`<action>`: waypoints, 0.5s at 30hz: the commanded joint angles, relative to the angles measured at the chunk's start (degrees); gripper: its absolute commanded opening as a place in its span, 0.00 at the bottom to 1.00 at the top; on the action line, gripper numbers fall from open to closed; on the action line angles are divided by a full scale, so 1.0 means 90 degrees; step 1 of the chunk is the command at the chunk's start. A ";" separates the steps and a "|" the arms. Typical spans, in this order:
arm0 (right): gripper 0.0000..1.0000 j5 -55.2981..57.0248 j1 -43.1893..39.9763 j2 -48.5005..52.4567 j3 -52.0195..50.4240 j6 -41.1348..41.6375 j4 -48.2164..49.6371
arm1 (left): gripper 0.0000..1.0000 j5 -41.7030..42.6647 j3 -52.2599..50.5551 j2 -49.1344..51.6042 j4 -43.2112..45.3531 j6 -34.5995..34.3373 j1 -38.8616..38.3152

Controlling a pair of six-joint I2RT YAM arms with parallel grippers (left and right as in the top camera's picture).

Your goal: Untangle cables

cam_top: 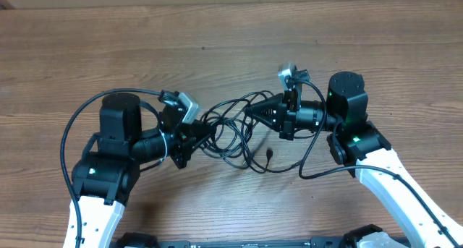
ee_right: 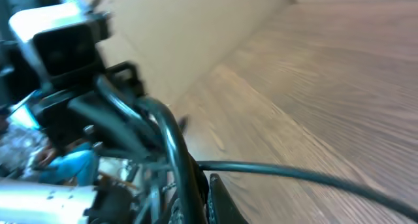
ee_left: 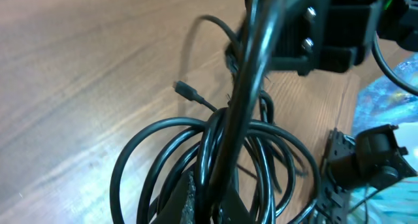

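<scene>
both claws on the cables, mid-table

the cables (cam_top: 233, 129) hang in a loose black tangle above the table (cam_top: 217, 45), about midway across it and between the two arms. the left claw (cam_top: 205, 134) reaches in from the left and meets the near-left edge of the tangle. its jaws are together, clamped on the cables. in the left wrist view one thick strand (ee_left: 248, 74) runs up from between them, over several round loops hanging above the wood.

the right claw (cam_top: 251, 111) points in from the right and meets the far-right side of the tangle. its jaws taper to a closed tip pinched on a cord. the right wrist view is blurred, but it shows a cord running off to the right from the jaws.

one plug (cam_top: 269, 154) is free, near and to the right of the tangle and apart from both claws. a cord trails from it back into the tangle.
</scene>
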 commanded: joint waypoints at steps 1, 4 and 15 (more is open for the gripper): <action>0.04 0.0901 -0.0250 -0.0010 0.0085 -0.0005 -0.0175 | 0.04 0.0274 0.0175 -0.0010 -0.0245 -0.0010 0.0027; 0.04 0.1224 -0.0442 -0.0010 0.0083 -0.0029 -0.0391 | 0.04 0.0508 0.0175 -0.0010 -0.0493 0.0180 0.0027; 0.04 0.1938 -0.1277 -0.0010 0.0083 -0.0029 -0.0595 | 0.05 0.0947 0.0175 -0.0010 -0.0804 0.0202 0.0027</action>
